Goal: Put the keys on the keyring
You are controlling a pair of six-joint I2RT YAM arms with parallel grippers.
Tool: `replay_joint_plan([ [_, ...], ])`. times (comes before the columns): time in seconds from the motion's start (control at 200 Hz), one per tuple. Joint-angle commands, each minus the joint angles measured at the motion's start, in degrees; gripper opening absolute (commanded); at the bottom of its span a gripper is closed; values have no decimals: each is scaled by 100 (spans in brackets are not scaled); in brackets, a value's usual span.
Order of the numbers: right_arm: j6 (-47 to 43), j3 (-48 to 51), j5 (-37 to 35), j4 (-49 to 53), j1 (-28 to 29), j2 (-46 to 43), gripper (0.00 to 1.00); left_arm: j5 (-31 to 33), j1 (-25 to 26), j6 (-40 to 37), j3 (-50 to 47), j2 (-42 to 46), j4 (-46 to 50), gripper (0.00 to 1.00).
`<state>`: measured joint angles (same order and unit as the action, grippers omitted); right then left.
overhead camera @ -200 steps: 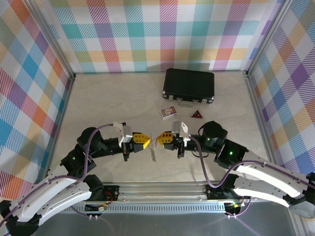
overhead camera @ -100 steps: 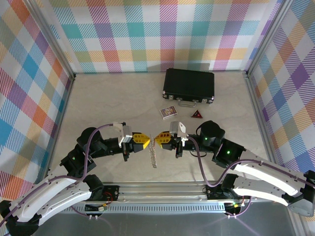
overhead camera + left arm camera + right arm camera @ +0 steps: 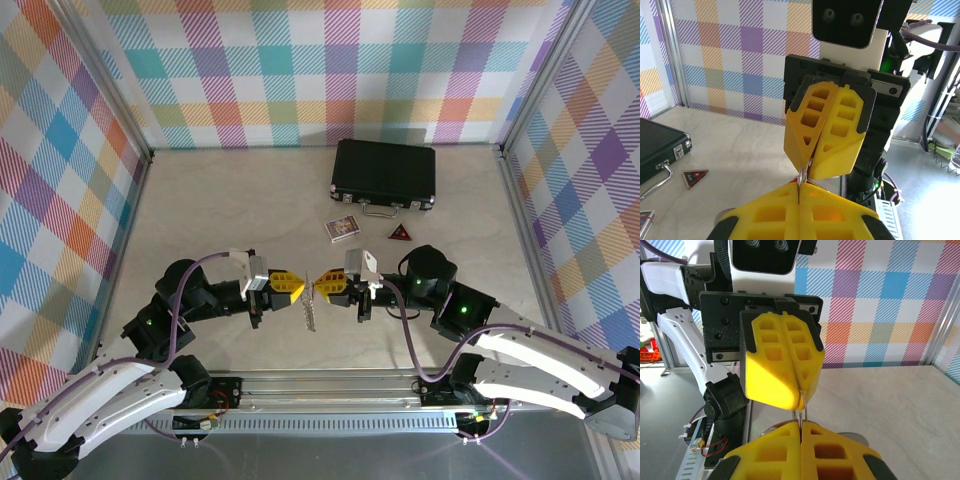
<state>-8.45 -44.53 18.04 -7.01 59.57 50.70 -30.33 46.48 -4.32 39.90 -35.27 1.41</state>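
My two grippers meet tip to tip above the table's near middle. The left gripper is shut, and a sliver of the key's red head shows at its tips. The right gripper is shut on the keyring, whose thin silver loop bridges the small gap between the two pairs of yellow fingers. A bumpy chain-like length hangs down below the meeting point. Most of the key is hidden inside the fingers.
A black case lies at the back right. In front of it are a small printed card box and a dark red triangular piece. The metal rail runs along the near edge; plaid walls enclose the table.
The right gripper has edged left, its tips still close to the left gripper's. The hanging chain has swung and shifted slightly below them.
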Motion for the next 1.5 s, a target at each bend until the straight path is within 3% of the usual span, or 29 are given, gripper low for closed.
replay_joint_plan([
  [0.0,-270,58,122,-23,75,8,0,-5,73,16,-18,71,-238,0],
  [0.665,-1317,245,-679,27,579,37,0,35,72,12,-9,60,-229,0],
  [1.02,-1187,372,-763,-52,637,-228,22,54,78,30,-38,70,-248,0],
  [1.245,-909,468,-1061,-26,626,-782,21,-39,79,128,-110,115,-459,0],
  [1.495,-708,206,-1212,110,583,-903,15,-165,77,690,-501,272,-1479,0],
])
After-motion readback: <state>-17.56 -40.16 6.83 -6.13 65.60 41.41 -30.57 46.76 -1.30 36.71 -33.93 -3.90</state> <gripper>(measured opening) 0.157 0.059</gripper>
